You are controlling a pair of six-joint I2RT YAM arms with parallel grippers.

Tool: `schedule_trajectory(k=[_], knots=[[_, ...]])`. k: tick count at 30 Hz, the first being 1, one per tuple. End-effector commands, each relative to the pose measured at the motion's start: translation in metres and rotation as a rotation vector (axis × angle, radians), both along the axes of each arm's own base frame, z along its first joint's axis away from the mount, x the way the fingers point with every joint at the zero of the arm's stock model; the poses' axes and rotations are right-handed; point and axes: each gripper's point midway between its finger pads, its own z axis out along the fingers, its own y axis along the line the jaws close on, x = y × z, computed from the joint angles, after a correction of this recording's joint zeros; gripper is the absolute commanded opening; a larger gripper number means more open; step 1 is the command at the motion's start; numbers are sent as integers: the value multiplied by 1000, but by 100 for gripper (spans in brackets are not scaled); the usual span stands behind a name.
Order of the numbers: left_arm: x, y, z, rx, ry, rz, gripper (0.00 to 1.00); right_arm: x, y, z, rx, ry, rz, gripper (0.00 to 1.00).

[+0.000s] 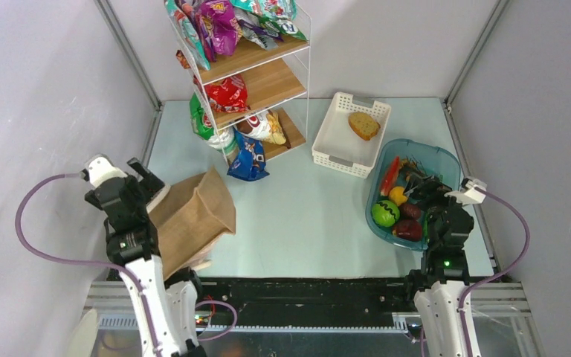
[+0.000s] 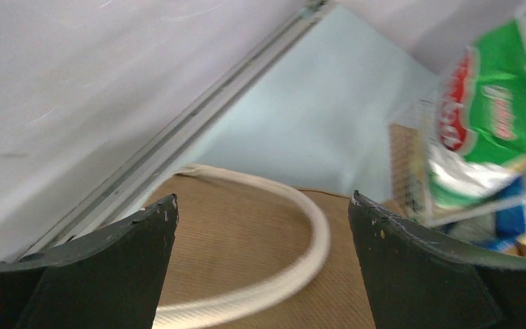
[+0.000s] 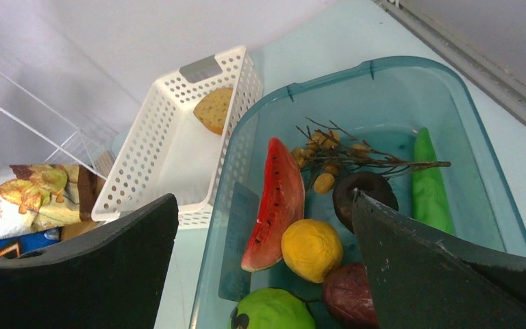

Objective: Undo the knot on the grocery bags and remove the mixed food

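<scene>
The brown paper grocery bag point(image 1: 193, 216) lies on its side at the left of the table. My left gripper point(image 1: 145, 177) hovers over its left end, open. In the left wrist view the bag's ribbed paper point(image 2: 246, 233) fills the space between the jaws of that gripper point(image 2: 263, 199), and a white loop handle point(image 2: 315, 233) rests flat on it. Neither finger touches the handle. No knot shows. The mixed food is hidden; I cannot see into the bag. My right gripper point(image 1: 427, 192) hangs open over the blue tub, holding nothing point(image 3: 264, 197).
A blue-tinted tub point(image 1: 446, 160) at the right holds a watermelon slice point(image 3: 277, 199), a yellow fruit point(image 3: 311, 248), a green fruit and others. Behind it, a white basket point(image 1: 334, 141) holds bread point(image 1: 363, 125). A wire rack point(image 1: 253, 74) of snack packets stands at the back. Walls close both sides.
</scene>
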Motion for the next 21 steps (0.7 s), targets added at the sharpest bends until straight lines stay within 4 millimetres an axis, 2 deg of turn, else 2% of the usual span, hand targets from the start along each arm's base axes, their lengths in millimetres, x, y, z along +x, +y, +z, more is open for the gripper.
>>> schedule_trajectory(k=[1, 7, 10, 11, 15, 18, 20, 21], knots=[[0, 34, -15, -98, 21, 147, 98, 3, 9, 6, -16, -8, 61, 100], [-3, 64, -52, -255, 74, 271, 98, 6, 16, -4, -13, 34, 99, 100], [-13, 79, -62, -296, 83, 357, 98, 8, 19, -8, -10, 47, 118, 100], [-19, 84, -71, -331, 82, 401, 98, 9, 19, -8, -11, 49, 119, 100], [-40, 89, -98, -419, 60, 506, 98, 13, 30, -13, -6, 66, 184, 100], [-50, 88, -100, -412, 26, 547, 98, 13, 34, -11, -4, 67, 207, 100], [-55, 85, -108, -431, 16, 568, 98, 12, 36, -9, -4, 64, 216, 100], [-57, 82, -119, -457, 25, 575, 98, 11, 36, -8, -5, 58, 216, 100]])
